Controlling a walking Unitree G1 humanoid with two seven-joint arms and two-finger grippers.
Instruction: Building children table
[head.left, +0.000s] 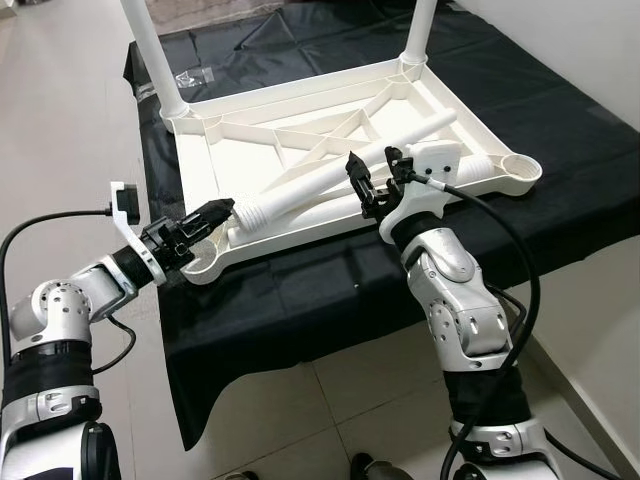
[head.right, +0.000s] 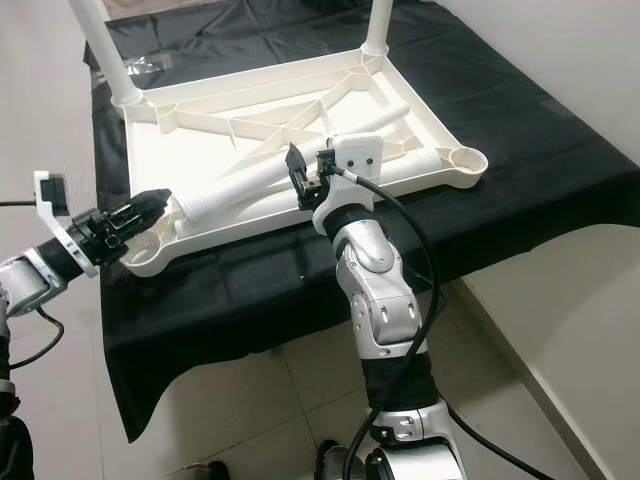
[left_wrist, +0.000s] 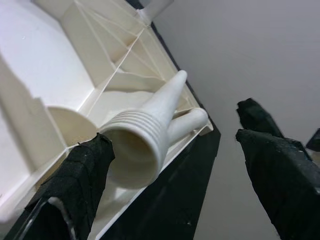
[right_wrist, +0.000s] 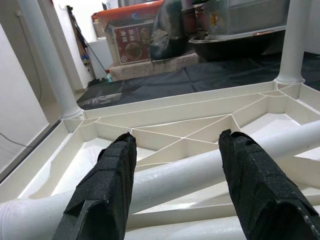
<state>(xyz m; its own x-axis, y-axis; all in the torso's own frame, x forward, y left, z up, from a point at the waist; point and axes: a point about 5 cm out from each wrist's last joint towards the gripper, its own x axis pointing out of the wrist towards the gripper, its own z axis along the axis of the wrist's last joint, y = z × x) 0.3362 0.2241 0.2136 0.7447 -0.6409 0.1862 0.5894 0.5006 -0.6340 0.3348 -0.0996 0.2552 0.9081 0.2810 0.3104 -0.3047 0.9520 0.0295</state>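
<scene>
A white plastic table top (head.left: 300, 97) lies upside down on a black cloth. Two white legs stand upright in its far corners, one at the left (head.left: 150, 50) and one at the right (head.left: 420, 30). A loose leg (head.left: 320, 185) lies slantwise across the ribbed underside, its threaded end (left_wrist: 135, 145) at the near left corner. My left gripper (head.left: 222, 210) is open at that threaded end, with one finger (left_wrist: 85, 175) beside it. Over the leg's middle, my right gripper (head.left: 372, 165) is open, both fingers above the tube. A second loose leg (head.left: 478, 170) lies along the near rim.
Open round sockets sit at the near right corner (head.left: 520, 168) and near left corner (head.left: 205, 258). The black cloth (head.left: 300, 290) hangs over the front edge above a tiled floor. A clear plastic bag (head.left: 190, 80) lies at the far left. Boxes (right_wrist: 132, 45) stand beyond the table.
</scene>
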